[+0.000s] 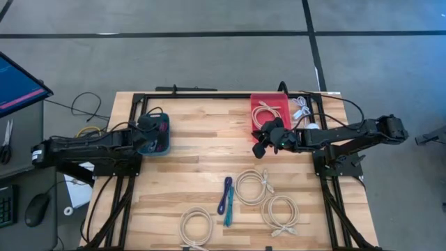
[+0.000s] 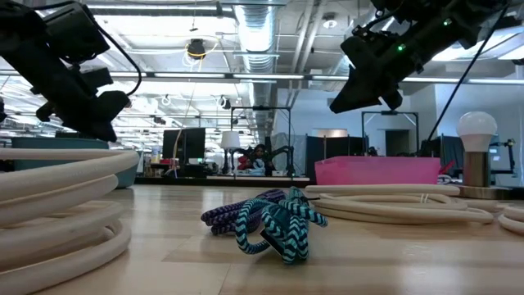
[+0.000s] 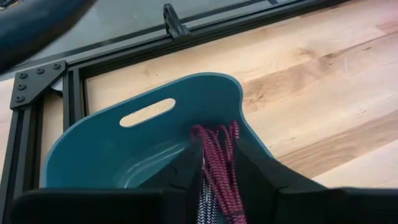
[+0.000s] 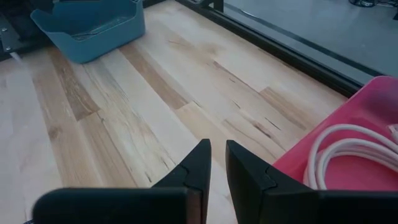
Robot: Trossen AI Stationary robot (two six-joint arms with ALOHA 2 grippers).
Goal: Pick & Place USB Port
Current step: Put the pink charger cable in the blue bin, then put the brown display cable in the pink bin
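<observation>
From overhead we look straight down on the whole table [image 1: 209, 150], with both arms reaching in from its sides and floor showing beyond. At table-top height we look level across the wood into the room, with a blue cable [image 2: 278, 225] close before us and the pink bin [image 2: 377, 170] farther back. From the left wrist we look closely down into the teal bin [image 3: 149, 140], with the table frame behind it. From the right wrist we face across the boards: the pink bin [image 4: 367, 124] lies near, the teal bin [image 4: 93, 25] far off. Both bins also show from overhead [image 1: 155, 134] [image 1: 270, 110], tying the views together.
</observation>
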